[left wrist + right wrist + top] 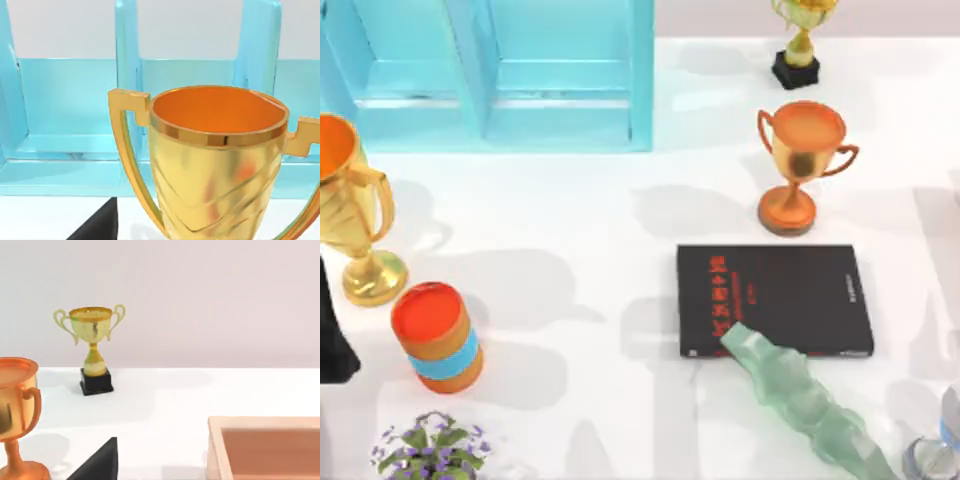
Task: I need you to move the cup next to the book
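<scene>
— Two task things: how does the book point(775, 300) look?
— Flat, black, red lettering too small to read.
— The cup point(935, 455)?
— Orange with a blue band and red inside, far from the book, close to the left arm point(332, 340).
— Grippers?
— Either one, cannot tell.
</scene>
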{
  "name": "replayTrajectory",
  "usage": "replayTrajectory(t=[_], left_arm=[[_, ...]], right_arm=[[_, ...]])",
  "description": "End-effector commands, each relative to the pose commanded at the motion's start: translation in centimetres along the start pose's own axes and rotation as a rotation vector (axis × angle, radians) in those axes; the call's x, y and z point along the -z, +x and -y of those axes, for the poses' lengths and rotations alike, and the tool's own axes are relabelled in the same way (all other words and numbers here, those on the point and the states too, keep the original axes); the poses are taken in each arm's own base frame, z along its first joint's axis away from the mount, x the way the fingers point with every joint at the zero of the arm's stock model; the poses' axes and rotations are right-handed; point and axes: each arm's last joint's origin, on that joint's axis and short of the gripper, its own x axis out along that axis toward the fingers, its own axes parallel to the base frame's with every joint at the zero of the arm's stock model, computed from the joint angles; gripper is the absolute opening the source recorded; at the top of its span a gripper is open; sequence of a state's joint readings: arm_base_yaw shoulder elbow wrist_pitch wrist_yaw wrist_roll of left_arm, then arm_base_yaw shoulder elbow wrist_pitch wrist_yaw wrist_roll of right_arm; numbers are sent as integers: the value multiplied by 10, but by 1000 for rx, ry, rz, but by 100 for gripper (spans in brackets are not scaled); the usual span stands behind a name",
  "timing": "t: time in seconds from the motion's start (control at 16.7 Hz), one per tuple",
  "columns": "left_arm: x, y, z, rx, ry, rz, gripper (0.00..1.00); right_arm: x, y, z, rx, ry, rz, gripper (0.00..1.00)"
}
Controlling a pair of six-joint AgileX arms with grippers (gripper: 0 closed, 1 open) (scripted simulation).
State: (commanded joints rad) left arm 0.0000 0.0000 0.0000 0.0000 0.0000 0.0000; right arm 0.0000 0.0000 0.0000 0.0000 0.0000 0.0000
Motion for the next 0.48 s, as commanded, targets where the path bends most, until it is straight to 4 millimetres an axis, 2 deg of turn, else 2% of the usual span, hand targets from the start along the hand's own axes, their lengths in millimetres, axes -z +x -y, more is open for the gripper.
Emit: replayTrajectory(t=[0.24, 0.48], left_arm=[[-5, 0, 0, -5, 29, -19, 100], [-33, 5, -3, -24, 210, -149, 100]], right_arm=[[0, 0, 0, 0, 0, 0, 100], [0, 0, 0, 0, 0, 0, 100]])
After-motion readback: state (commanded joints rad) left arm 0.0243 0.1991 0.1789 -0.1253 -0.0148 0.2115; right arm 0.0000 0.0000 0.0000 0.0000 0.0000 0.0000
